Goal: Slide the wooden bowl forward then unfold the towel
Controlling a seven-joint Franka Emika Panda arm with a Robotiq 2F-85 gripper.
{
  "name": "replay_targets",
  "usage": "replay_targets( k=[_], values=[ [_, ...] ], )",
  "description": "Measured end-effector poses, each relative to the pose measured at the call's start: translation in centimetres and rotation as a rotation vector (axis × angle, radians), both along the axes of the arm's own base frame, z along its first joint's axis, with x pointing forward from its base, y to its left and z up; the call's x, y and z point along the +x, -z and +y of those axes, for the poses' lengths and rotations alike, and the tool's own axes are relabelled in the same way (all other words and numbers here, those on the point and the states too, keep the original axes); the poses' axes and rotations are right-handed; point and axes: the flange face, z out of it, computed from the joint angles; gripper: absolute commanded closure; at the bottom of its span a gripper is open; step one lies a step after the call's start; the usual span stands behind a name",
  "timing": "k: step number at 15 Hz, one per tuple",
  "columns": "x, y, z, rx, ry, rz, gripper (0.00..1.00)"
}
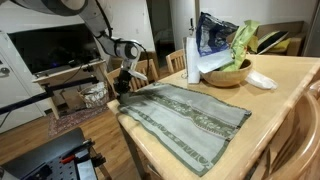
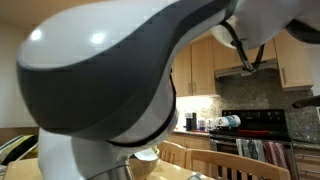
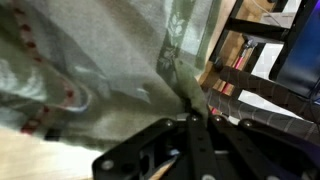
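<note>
The large rectangular grey-green woven towel [image 1: 185,118], with darker patterned lengthwise stripes, lies mostly flat on the smooth, pale wooden table [image 1: 285,110]. At its 9 o'clock corner the black gripper [image 1: 123,86] has its fingers pressed together, pinching a gathered fold of cloth. In the wrist view, creases radiate from the pinch. The round, shallow, light brown wooden bowl [image 1: 232,74] stands at the towel's 1 o'clock, near its far edge.

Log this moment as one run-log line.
gripper: shut on towel edge | towel: spread over table | wooden bowl: beyond towel, untouched
</note>
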Motion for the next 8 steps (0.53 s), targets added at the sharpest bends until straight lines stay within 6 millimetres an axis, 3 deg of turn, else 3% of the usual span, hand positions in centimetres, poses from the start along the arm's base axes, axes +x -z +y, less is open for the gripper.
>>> replay_targets(
  k=[3, 4, 5, 8],
  values=[
    [-0.21, -0.01, 0.32, 0.007, -0.014, 0.001, 0.99],
    [-0.25, -0.02, 0.38, 0.007, -0.016, 0.001, 0.71],
    [-0.27, -0.02, 0.42, 0.008, -0.016, 0.002, 0.71],
    [-0.35, -0.02, 0.52, 0.008, -0.018, 0.002, 0.50]
  ],
)
